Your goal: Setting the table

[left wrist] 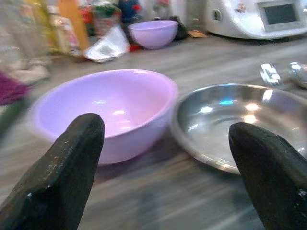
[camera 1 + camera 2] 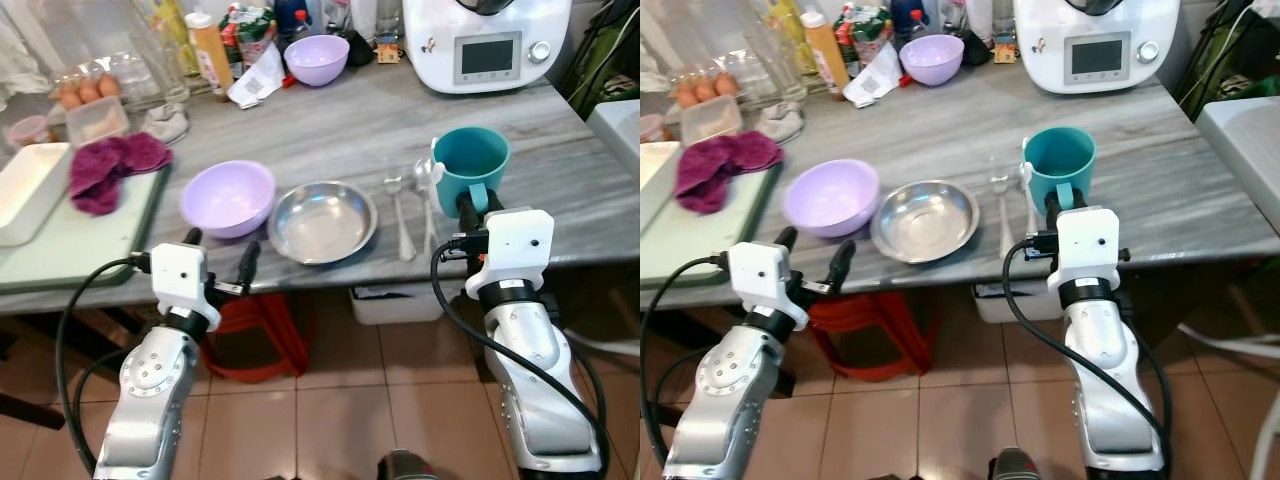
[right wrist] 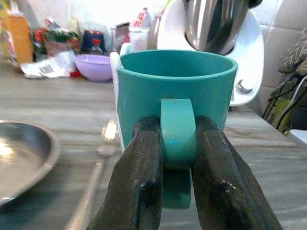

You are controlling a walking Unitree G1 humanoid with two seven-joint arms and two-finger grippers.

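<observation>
A teal mug [image 2: 470,158] is held up above the grey table [image 2: 340,130] near its front right edge. My right gripper [image 2: 478,206] is shut on the mug's handle [image 3: 177,129], with a black finger on each side of it. Left of the mug lie a metal fork and spoon. Further left come a steel plate [image 2: 322,222] and then a lilac bowl [image 2: 228,197]. My left gripper [image 2: 220,246] hovers open at the table's front edge, pointing between the bowl [image 1: 110,110] and the plate [image 1: 240,120], holding nothing.
At the back stand a second lilac bowl [image 2: 317,58], a white kitchen appliance [image 2: 487,40], bottles and eggs [image 2: 85,90]. At the left, a magenta cloth [image 2: 112,168] lies on a green board beside a white tray [image 2: 25,190]. A red stool [image 2: 262,330] stands under the table.
</observation>
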